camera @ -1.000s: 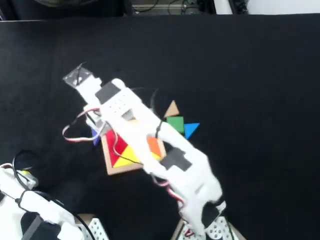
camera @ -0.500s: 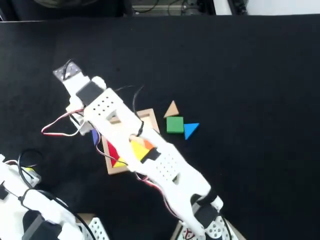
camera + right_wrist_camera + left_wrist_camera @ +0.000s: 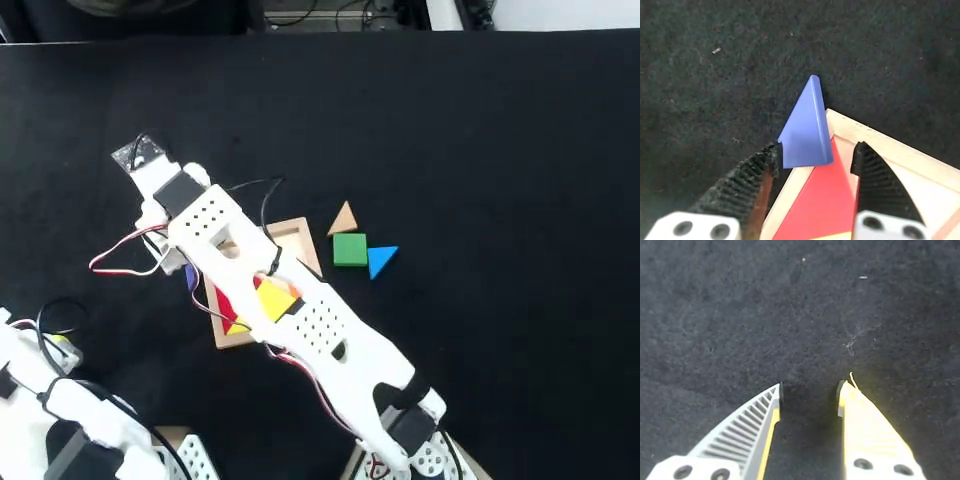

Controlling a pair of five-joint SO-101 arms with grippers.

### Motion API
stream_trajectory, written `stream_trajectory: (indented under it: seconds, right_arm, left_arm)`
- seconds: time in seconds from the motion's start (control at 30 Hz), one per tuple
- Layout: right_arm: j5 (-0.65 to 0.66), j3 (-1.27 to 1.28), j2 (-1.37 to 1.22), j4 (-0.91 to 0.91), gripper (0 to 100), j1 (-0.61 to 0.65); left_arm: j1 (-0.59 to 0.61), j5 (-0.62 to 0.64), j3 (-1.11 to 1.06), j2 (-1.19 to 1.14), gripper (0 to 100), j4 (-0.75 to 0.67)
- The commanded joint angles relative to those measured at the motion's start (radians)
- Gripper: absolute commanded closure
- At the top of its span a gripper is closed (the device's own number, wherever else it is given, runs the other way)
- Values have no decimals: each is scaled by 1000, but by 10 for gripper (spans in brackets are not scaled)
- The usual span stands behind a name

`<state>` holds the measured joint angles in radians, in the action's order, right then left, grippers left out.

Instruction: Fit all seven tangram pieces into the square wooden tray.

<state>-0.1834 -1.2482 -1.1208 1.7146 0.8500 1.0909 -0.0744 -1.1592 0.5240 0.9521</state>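
Note:
In the right wrist view a blue-violet triangle lies tilted over the corner of the wooden tray, partly on its rim and partly over the red piece. My right gripper is open around this triangle, one finger at its corner, the other apart from it. From above, the right arm stretches across the tray, covering most of it; red and yellow pieces peek out. The blue-violet triangle shows at the tray's left edge. My left gripper is open over bare cloth.
A tan triangle, a green square and a light blue triangle lie close together on the black cloth right of the tray. The left arm rests at the near left corner.
The right arm shifted slightly left across the tray and still covers most of it, with the orange piece peeking out. The left arm barely moved.

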Motion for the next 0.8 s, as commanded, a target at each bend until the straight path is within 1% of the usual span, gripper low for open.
stream_trajectory:
  seconds: [0.0,0.1,0.33,0.6,0.77]
  right_arm:
    - [-3,-48,5,2,762,6]
    - [-3,-48,2,-14,765,8]
    - [-3,-47,1,-35,874,11]
    - [-2,-48,1,-34,889,28]
    - [44,-48,-1,-71,939,54]
  left_arm:
    - [-18,-3,5,20,805,-11]
    - [-18,-3,5,20,805,-11]
    - [-18,-3,5,20,805,-11]
    - [-18,-3,5,20,805,-9]
    - [-18,-3,5,20,805,-9]
